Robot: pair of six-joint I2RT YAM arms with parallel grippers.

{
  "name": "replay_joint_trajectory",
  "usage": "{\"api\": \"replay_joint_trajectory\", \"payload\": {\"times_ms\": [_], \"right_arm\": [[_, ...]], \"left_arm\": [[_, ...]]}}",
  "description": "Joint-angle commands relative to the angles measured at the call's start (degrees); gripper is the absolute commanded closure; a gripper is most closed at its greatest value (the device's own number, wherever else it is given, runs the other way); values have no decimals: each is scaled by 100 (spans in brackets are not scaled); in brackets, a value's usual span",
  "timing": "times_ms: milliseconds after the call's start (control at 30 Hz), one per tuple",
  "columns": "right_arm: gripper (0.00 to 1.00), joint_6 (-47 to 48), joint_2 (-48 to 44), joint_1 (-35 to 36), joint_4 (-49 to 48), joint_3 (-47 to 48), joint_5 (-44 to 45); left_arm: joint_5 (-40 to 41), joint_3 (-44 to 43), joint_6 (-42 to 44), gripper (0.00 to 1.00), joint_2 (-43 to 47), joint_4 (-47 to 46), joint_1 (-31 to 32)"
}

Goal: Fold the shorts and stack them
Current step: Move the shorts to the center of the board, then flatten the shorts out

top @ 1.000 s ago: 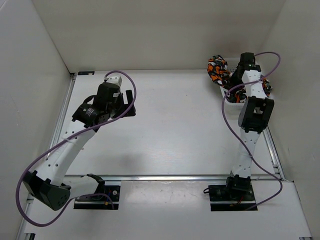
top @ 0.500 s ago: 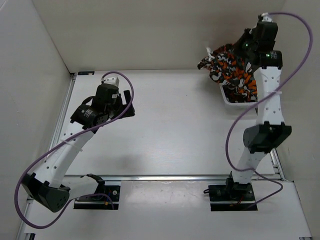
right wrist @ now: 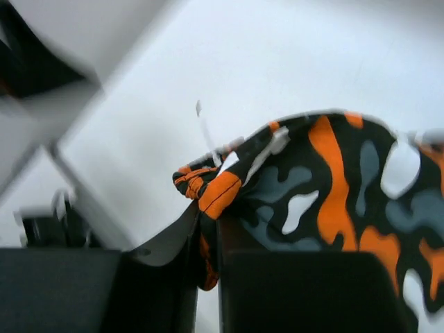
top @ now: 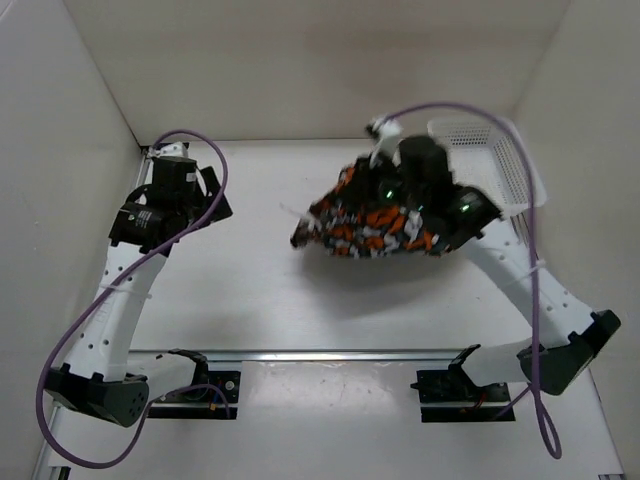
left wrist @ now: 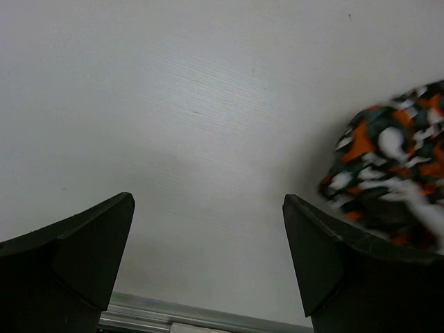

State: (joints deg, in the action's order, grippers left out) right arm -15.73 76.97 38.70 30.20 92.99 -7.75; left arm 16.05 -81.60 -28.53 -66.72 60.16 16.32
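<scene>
shorts (top: 360,225) hang bunched over the table (top: 260,300), right of centre, under the right gripper (right wrist: 208,243). from above, the wrist hides the grip; the right wrist view shows those jaws pinching a fold of fabric. left gripper (left wrist: 208,229) stands spread on nothing, the shorts blurred at its view's right edge. a white mesh basket (top: 500,165) sits beyond, far right.

White arms (top: 112,300) with black joints carry purple cables (top: 441,105).
</scene>
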Motion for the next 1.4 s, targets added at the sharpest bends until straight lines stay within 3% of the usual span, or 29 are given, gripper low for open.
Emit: {"api": "replay_joint_trajectory", "payload": {"times_ms": [0,33,67,100,133,200,300,333,367,400,500,667,833,900,933,1000,1033,1100,1167,1200,1367], "right_arm": [[65,-421,-557,559,66,-1525,642],[46,-579,-743,856,65,-2208,826],[39,-920,-945,1007,65,-2502,1045],[21,-1106,-1356,1130,65,-2740,1526],[16,-1291,-1560,1297,152,-3108,1748],[17,-1766,-2043,1298,310,-3339,2083],[33,-2379,-2194,984,810,-3410,2541],[33,-2461,-2117,877,873,-3358,2402],[31,-2705,-1959,789,926,-3358,2227],[15,-2856,-1862,728,1014,-3358,1955],[0,-3356,-1431,911,867,-3453,1427],[0,-3551,-546,1727,514,-3236,1328],[0,-3744,317,2229,541,-2988,2154],[0,-3745,520,2230,242,-2988,2155],[0,-3745,747,2230,180,-2988,2224],[4,-3745,1003,2230,75,-2919,2277],[7,-3658,1257,2230,74,-2831,2278],[37,-3526,1513,2230,21,-2735,2330],[71,-3455,1751,2230,21,-2594,2391],[98,-3385,1751,2178,152,-2541,2523],[100,-2578,1374,1511,119,-2067,2813]], "left_arm": [[-163,-111,93,0,246,250,-330],[-321,-49,94,0,247,250,-331],[-427,21,94,0,247,250,-392],[-558,230,94,0,247,155,-392],[-925,354,94,0,247,75,-392],[-1366,818,41,0,107,-283,-392],[-1956,1451,-256,0,-252,-750,-139],[-2157,1593,-354,0,-384,-1021,-85],[-2290,1743,-442,0,-525,-1172,-85],[-2456,1988,-521,0,-840,-1556,-33],[-2538,1878,-609,0,-1595,-1876,335],[-2177,1165,-486,0,-2625,-1929,855],[-2177,708,-293,0,-3758,-2000,1119],[-2307,567,-293,6,-3997,-2000,1172],[-2309,567,-293,17,-4068,-2000,1172],[-2370,514,-293,35,-4130,-2052,1172],[-2318,514,-293,64,-4130,-2052,1172],[-2317,452,-232,90,-4077,-2052,1172],[-2387,452,-232,90,-3876,-2052,989],[-2440,504,-179,90,-3771,-1991,901],[-2694,208,-117,90,-2980,-1746,154]]}}
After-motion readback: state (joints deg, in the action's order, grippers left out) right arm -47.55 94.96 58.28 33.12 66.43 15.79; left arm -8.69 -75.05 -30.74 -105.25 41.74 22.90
